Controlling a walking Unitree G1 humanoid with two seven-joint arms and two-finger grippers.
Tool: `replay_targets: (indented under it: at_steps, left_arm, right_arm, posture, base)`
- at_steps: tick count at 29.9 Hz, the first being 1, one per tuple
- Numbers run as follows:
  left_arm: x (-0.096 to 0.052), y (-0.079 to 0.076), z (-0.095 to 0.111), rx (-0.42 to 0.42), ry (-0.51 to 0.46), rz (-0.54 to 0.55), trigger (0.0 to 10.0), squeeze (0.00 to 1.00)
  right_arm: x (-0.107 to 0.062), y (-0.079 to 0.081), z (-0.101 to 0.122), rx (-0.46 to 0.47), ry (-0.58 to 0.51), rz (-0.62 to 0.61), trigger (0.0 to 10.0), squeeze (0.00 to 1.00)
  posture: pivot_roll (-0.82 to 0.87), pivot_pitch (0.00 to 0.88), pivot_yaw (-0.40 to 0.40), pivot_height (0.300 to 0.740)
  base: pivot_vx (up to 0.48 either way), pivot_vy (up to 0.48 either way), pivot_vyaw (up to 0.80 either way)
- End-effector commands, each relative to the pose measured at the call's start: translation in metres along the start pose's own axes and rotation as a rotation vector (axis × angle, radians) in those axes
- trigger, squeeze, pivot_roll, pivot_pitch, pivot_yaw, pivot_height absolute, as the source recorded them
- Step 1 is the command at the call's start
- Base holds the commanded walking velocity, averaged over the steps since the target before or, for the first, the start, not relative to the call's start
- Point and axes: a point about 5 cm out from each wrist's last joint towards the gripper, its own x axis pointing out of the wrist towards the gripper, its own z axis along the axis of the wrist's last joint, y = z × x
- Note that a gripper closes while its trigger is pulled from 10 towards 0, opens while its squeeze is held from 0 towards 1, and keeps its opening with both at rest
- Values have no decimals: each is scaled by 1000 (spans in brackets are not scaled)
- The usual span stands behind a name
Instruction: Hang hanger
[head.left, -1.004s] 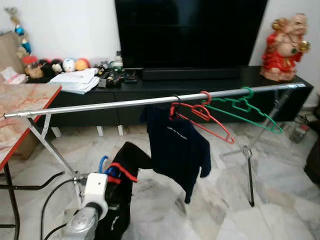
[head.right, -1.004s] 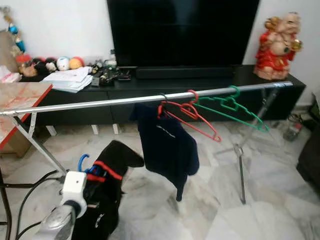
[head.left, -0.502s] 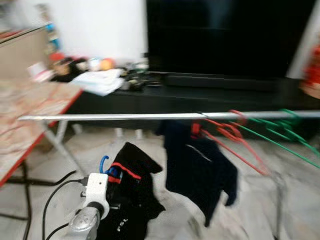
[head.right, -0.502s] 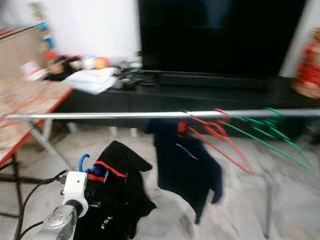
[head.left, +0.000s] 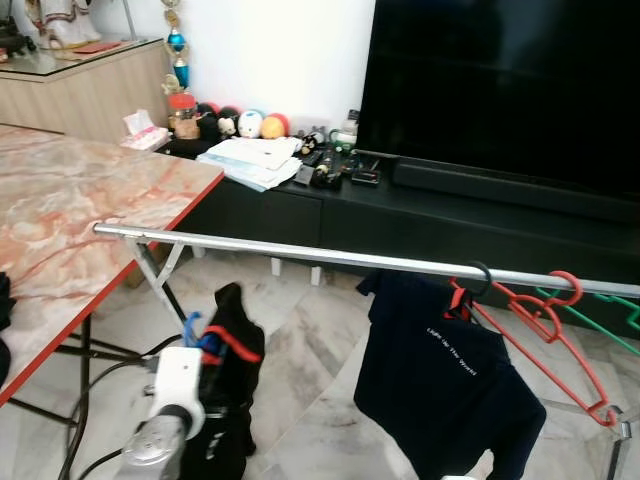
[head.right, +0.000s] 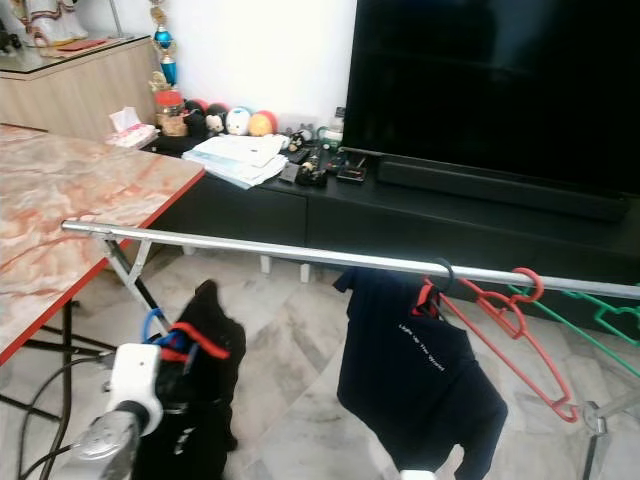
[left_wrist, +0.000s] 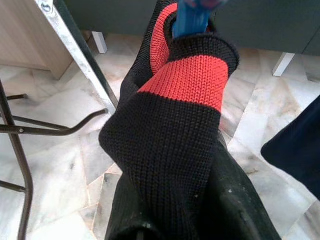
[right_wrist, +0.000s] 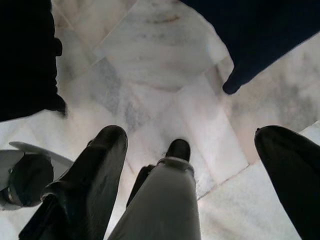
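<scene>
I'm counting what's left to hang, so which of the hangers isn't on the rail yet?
The blue hanger carrying the black and red garment, held low by the left gripper. The others hook over the rail.

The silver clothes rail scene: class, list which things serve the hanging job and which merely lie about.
Job: left end effector holding black-and-red knitted garment on blue plastic hanger; silver metal clothes rail.

Lying about: navy T-shirt, empty red hanger, green hanger, marble-topped table, stacked papers, black television.
</scene>
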Motion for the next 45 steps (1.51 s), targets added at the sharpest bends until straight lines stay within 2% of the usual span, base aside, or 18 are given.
replay_targets:
  at_steps: [1,13,16,24,30,32,37,42,45]
  left_arm:
    - [2,-7,9,10,-39,-17,10000,0]
    - [4,-4,12,24,-44,-3,10000,0]
    - [4,-3,11,63,-37,9,10000,0]
    - [3,2,13,27,-63,53,10000,0]
    - [3,-1,14,40,-58,19,10000,0]
    - [3,-1,13,58,-56,12,10000,0]
    - [3,2,14,18,-58,24,10000,0]
    - [4,2,14,24,-53,13,10000,0]
    - [3,0,13,32,-51,7,10000,0]
  right_arm:
    - [-2,-9,-5,8,16,-22,10000,0]
    - [-1,-6,-4,-24,25,-4,10000,0]
    - [-1,-7,-4,-31,25,1,10000,0]
    - [-2,-8,-3,-47,32,17,10000,0]
    - [-2,-8,-3,-66,34,23,10000,0]
    - [-2,-8,-3,-67,36,29,10000,0]
    - [-2,-7,-4,-80,42,42,10000,0]
    - [-2,-8,-3,-102,43,32,10000,0]
    - [-2,-9,-2,-75,36,30,10000,0]
  posture:
    - [38,2,19,740]
    - [53,9,13,740]
    - [56,8,9,740]
    - [62,6,-2,740]
    - [62,5,-4,740]
    - [60,8,-2,740]
    - [64,12,-4,740]
    - [62,15,0,740]
    - [62,17,-1,740]
  base:
    - [0,-480,0]
    - [0,-471,0]
    - [0,0,0]
    - [0,0,0]
    - [0,0,0]
    - [334,0,0]
    - [357,0,0]
    - [383,0,185]
    - [386,0,0]
